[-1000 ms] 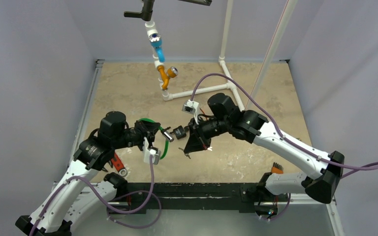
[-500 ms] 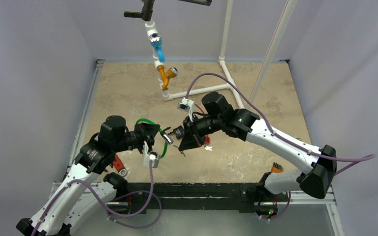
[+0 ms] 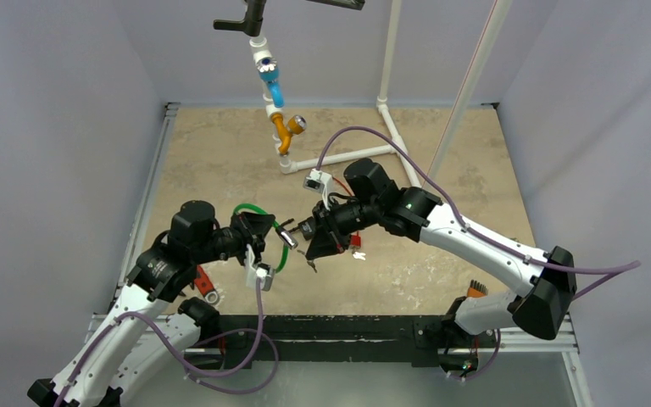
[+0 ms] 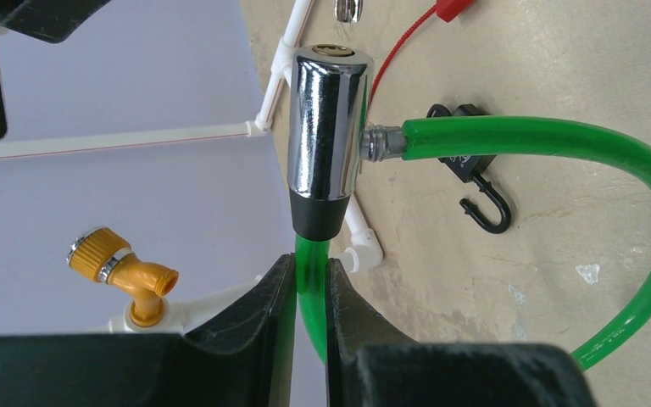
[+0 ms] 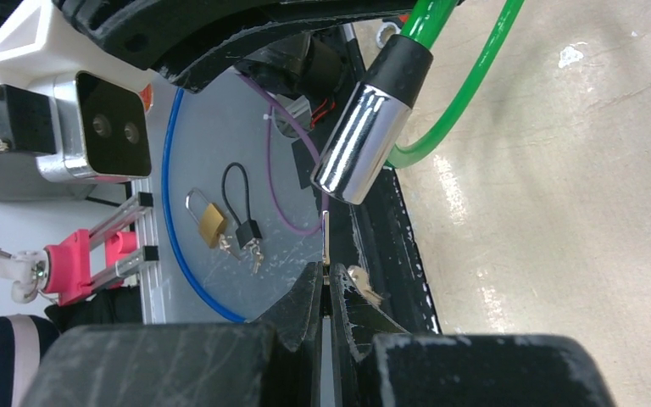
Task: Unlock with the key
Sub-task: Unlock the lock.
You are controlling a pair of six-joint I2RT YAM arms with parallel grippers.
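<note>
A chrome cylinder lock (image 3: 288,238) (image 4: 326,136) (image 5: 360,140) on a looped green cable (image 3: 254,209) (image 4: 542,140) is held up over the table. My left gripper (image 3: 273,231) (image 4: 309,275) is shut on the green cable just below the cylinder's black end. My right gripper (image 3: 310,253) (image 5: 325,284) is shut on the key (image 5: 325,242), a thin blade seen edge-on. The key's tip sits just below and right of the cylinder's keyhole end, not touching it.
A white PVC frame (image 3: 347,153) with a yellow valve (image 3: 286,129) and a blue valve (image 3: 269,80) stands at the back. A black open padlock (image 4: 475,182) and a red padlock (image 3: 358,246) lie on the table. Two small padlocks (image 5: 212,222) lie beyond the front edge.
My right arm has swung left and brought the key closer to the lock's end. The left arm has hardly moved, still holding the cable.
</note>
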